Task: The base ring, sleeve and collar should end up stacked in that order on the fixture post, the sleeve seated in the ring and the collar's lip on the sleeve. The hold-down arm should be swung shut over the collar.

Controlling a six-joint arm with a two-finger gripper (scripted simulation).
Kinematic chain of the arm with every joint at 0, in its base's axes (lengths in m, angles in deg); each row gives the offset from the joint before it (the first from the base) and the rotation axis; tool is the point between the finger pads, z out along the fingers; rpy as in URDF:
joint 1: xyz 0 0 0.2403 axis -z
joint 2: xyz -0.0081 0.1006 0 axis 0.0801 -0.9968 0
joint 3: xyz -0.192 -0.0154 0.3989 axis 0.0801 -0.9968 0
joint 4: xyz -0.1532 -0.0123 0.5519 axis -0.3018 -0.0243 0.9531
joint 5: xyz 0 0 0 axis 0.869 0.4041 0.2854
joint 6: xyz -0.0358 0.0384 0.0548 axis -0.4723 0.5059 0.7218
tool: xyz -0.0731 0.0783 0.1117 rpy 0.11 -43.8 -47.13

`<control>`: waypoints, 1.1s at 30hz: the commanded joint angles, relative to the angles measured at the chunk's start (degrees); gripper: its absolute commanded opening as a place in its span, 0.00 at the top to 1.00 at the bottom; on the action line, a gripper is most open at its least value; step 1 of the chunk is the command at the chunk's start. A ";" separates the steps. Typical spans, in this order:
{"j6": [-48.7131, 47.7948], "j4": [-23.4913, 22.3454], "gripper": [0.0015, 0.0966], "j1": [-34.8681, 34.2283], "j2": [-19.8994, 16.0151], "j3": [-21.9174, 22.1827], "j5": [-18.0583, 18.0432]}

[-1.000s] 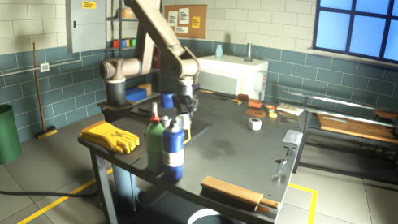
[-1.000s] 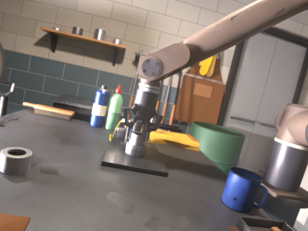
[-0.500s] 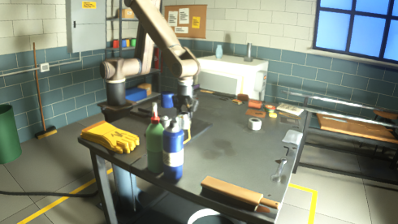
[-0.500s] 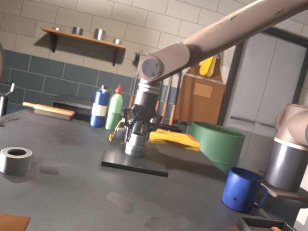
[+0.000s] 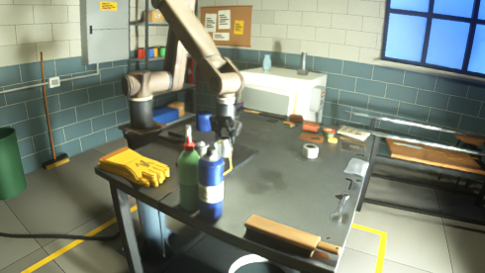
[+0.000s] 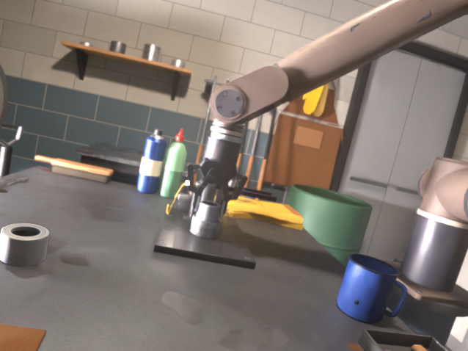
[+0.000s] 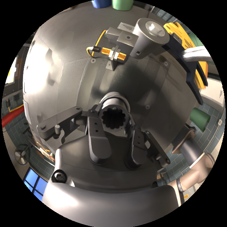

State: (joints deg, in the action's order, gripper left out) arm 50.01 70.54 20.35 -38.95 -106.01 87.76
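The grey stack [image 6: 206, 222] stands on the dark fixture plate [image 6: 206, 242] near the middle of the table. Its wider base ring [image 6: 205, 229] is at the bottom. A narrower part, which I take for the sleeve or collar [image 7: 114, 117], sits on top, and its splined bore faces up. My gripper [image 7: 114, 121] [image 6: 209, 206] reaches straight down over the stack, and its fingers are closed on the sides of the top part. The hold-down arm [image 7: 191, 69] is swung away to one side of its grey pivot column [image 7: 149, 38]. A brass sensor [image 7: 111, 54] with a yellow cable sits by the column.
The green bin [image 6: 330, 219] stands off the table's far side. Yellow gloves [image 6: 264, 211] lie just beyond the plate. A blue spray can [image 6: 151, 162] and a green bottle [image 6: 173, 164] stand behind it. A blue mug [image 6: 368, 289] and a tape roll [image 6: 23, 242] sit on the table.
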 commanded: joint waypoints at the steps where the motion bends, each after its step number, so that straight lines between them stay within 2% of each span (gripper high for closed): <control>1: 0.00 0.00 0.87 0.00 0.06 0.10 0.00; 29: 0.00 0.00 0.28 0.00 0.06 0.09 0.00; 33: 0.00 0.00 0.28 0.00 0.05 0.08 0.00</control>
State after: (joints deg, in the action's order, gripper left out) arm 50.01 70.54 20.35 -38.94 -106.00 87.76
